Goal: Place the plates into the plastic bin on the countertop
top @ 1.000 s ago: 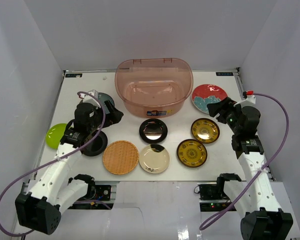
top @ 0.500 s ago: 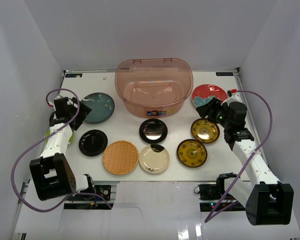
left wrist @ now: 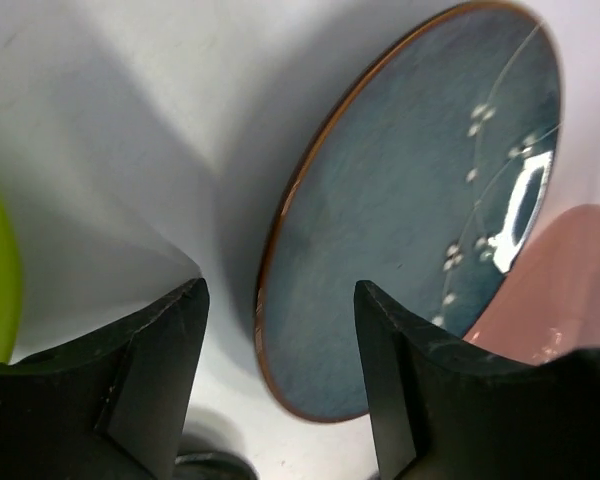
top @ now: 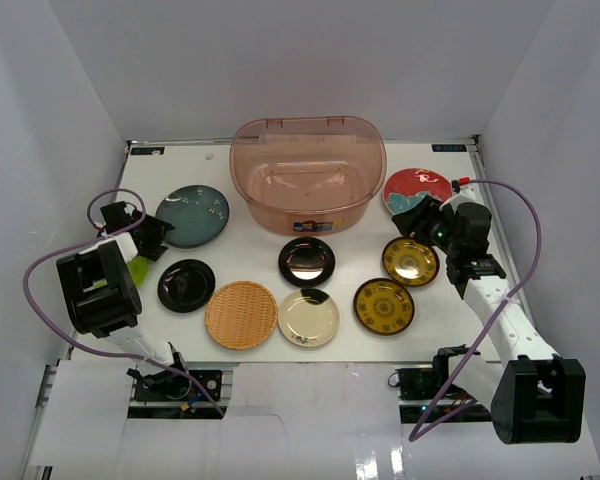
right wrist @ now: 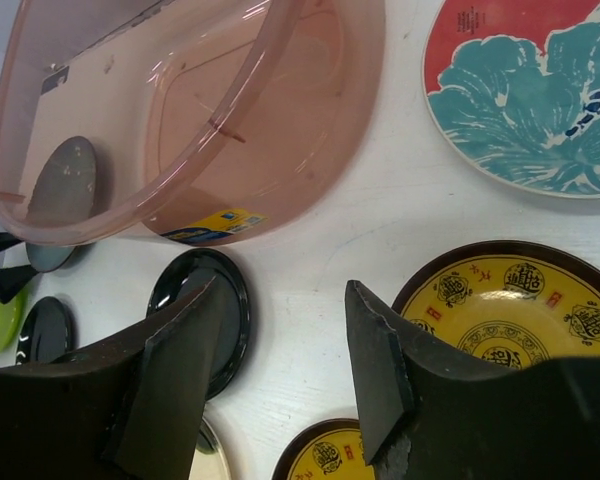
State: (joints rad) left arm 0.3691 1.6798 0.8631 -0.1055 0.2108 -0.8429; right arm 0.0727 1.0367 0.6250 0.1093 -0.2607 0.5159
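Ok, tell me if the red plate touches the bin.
Apart. The right wrist view shows bare countertop between red plate and bin.

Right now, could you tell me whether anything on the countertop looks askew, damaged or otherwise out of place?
Nothing stands out. The translucent reddish-brown plastic bin stands upright and empty; the round plates, from the dark teal speckled plate to the red plate with teal-white flower, lie flat and unstacked on the white countertop, with no visible damage.

Nine plates (top: 242, 314), one plastic bin (top: 262, 206)
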